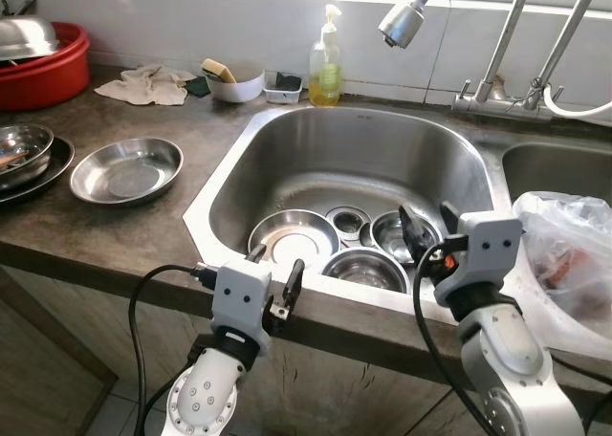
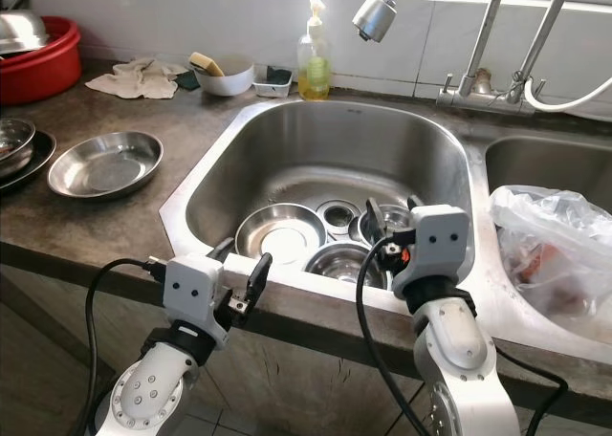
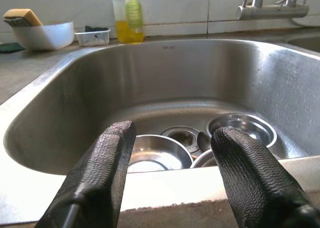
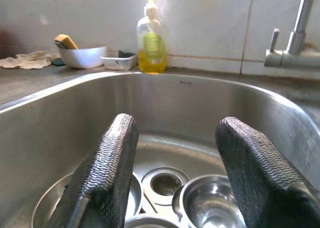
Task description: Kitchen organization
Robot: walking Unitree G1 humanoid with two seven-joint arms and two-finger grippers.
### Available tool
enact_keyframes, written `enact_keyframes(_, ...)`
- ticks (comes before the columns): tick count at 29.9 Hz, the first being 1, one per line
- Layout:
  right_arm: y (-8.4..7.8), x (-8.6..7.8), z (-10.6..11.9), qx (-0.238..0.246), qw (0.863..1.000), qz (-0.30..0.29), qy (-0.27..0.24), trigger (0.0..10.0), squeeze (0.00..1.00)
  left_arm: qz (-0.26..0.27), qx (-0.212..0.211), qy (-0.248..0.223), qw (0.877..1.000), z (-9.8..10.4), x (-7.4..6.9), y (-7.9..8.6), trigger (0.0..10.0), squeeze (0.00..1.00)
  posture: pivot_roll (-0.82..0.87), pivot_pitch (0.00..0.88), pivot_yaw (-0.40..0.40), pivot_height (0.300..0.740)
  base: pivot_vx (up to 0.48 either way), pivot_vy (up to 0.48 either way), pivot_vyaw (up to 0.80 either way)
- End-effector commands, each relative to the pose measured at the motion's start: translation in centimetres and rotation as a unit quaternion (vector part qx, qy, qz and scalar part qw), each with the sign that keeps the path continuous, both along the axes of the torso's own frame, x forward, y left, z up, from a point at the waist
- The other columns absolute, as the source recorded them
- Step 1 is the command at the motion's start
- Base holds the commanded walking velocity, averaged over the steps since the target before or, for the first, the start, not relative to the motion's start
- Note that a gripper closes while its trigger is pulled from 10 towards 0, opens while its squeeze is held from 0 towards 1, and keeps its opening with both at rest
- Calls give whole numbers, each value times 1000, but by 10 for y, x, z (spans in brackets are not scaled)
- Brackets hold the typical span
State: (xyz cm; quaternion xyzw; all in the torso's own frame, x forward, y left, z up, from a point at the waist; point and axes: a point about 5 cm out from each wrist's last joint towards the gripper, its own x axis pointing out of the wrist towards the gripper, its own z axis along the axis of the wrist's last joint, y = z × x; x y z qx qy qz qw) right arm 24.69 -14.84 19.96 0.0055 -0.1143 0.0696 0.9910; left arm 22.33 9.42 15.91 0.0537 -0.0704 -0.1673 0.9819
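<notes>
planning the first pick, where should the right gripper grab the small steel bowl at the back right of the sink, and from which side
Probably the thin rim of the small steel bowl, from straight above. It sits upright and open, so one finger can go inside and one outside. The right gripper is already open but points level forward, short of it. The near bowl crowds its front edge, so take the far or right rim.
</notes>
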Motion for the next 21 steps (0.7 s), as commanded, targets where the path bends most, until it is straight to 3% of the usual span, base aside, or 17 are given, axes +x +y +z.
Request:
enact_keyframes(1,2,-4,4,-5,1000,4,-17,10000,0,4,-2,3,1000,-2,-2,1,10000,0,138,87,-23,740,0,0,500)
enact_keyframes(8,1,1,4,3,1000,-3,-18,10000,0,1,-1,5,1000,-3,-3,0,10000,0,142,77,-25,740,0,427,768)
enact_keyframes(18,5,4,4,13,1000,3,-19,10000,0,-4,-1,3,1000,-2,0,-2,10000,0,141,67,-22,740,0,0,790)
enact_keyframes(21,6,6,4,24,1000,2,-15,10000,0,-7,1,8,1000,-4,0,-2,10000,0,139,61,-19,740,0,461,0)
